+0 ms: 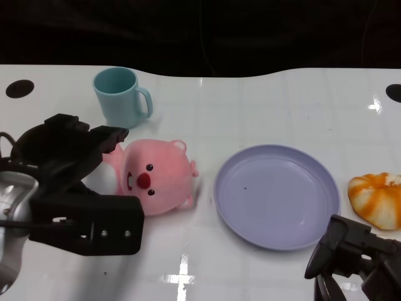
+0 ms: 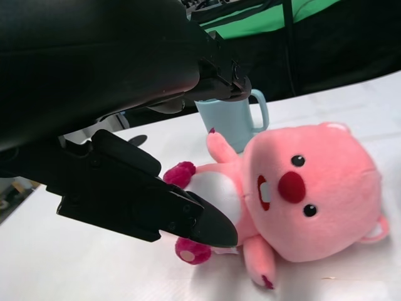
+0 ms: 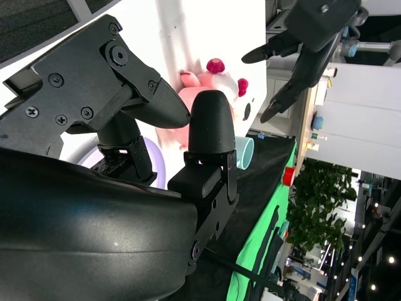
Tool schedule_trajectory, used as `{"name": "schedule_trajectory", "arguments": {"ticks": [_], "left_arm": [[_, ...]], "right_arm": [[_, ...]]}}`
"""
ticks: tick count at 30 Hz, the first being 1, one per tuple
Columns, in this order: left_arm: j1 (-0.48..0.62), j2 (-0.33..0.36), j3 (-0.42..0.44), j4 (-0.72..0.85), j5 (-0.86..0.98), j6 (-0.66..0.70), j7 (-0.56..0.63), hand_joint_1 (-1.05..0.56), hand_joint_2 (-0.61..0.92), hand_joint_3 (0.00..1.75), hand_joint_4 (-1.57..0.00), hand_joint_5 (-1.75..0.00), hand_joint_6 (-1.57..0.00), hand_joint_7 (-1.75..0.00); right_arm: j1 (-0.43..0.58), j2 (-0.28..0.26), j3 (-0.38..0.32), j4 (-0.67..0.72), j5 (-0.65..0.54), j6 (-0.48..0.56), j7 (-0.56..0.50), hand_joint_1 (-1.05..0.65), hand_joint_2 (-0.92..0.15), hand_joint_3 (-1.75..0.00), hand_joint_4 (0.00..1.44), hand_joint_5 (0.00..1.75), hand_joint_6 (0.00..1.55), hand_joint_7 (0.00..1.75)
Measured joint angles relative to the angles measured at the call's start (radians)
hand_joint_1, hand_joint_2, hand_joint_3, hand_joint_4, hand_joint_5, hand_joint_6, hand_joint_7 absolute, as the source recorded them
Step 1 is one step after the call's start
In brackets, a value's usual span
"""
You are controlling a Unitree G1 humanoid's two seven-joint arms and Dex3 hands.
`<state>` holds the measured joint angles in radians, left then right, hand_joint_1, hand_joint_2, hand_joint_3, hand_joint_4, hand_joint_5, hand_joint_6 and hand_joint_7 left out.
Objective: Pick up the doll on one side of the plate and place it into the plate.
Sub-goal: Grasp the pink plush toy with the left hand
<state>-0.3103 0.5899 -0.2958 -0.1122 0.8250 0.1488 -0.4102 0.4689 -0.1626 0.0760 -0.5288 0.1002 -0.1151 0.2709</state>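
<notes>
- Two black hands show: the left hand [image 1: 75,182] sits just beside the pink doll [image 1: 156,177], fingers spread, holding nothing.
- Right hand [image 1: 357,257] hangs low near the plate [image 1: 276,195], fingers together and empty.
- Doll lies on the white bench [image 1: 263,100], left of the plate, below a teal mug [image 1: 120,95].
- An orange bun [image 1: 378,199] rests right of the plate.

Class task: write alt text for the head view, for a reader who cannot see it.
A pink plush doll lies on a white table, left of an empty lavender plate, with the robot's black left hand open beside it, not yet gripping. A teal mug stands behind the doll, an orange-and-white bun-shaped toy lies right of the plate, and the right hand waits below it.
</notes>
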Motion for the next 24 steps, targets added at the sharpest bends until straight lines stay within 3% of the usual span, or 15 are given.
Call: {"name": "schedule_trajectory", "arguments": {"ticks": [13,24], "left_arm": [[-0.107,-0.071,-0.067,0.252,0.037,-0.007,0.045,-0.71,0.91,0.0,-0.01,-0.4,-0.2,0.0],[-0.211,-0.124,-0.139,0.466,0.049,-0.005,0.069,-0.72,0.92,0.03,-0.05,-0.27,-0.19,0.0]], "right_arm": [[0.005,0.0,0.0,-0.002,-0.003,0.0,-0.001,-0.2,-0.45,-1.36,0.69,1.75,0.6,1.51],[0.018,0.0,0.001,-0.026,-0.003,0.001,-0.003,-0.21,-0.45,-1.36,0.69,1.75,0.6,1.5]]}}
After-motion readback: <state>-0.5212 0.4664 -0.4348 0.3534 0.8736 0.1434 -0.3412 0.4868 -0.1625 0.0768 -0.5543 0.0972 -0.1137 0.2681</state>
